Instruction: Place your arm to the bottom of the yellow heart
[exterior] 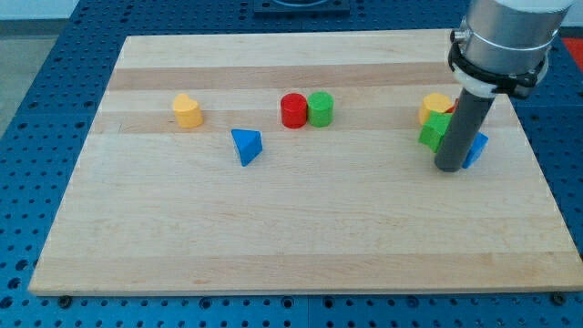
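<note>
arm: my rod stands upright at the view's right, no hand on it
my tip (pixel 450 167): touching green block (pixel 434 132), beside blue block (pixel 475 148)
yellow heart (pixel 187 110): far left, well apart

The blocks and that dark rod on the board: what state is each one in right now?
Yellow block, view's left: standing alone, untouched.
Blue triangle: lying alone.
Red cylinder: upright, right beside the green one.
Green cylinder: upright.
Yellow block, view's right: partly hidden, shape unclear.
Green block: against the rod.
Blue block: mostly hidden behind the rod.
My tip: down on the wooden board, between the green and blue blocks.
</note>
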Motion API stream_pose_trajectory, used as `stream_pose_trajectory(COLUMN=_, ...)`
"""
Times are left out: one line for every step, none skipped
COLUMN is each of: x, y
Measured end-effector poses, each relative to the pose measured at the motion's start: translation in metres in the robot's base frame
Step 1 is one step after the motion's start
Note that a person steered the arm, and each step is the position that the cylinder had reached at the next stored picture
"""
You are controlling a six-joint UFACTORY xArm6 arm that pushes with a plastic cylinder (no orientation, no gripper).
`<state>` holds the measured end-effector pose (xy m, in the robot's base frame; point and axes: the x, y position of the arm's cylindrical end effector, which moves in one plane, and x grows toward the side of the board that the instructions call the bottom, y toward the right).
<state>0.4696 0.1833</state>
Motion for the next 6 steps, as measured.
stream_pose_trajectory(x=0.000, y=0.002)
stream_pose_trajectory(x=0.000, y=-0.012)
stream_pose_trajectory(x=0.008, y=-0.086)
stream_pose_trajectory(x=0.058, y=-0.158)
stream_pose_trajectory(x=0.073, y=-0.243)
stream_pose_trajectory(x=0.062, y=-0.328)
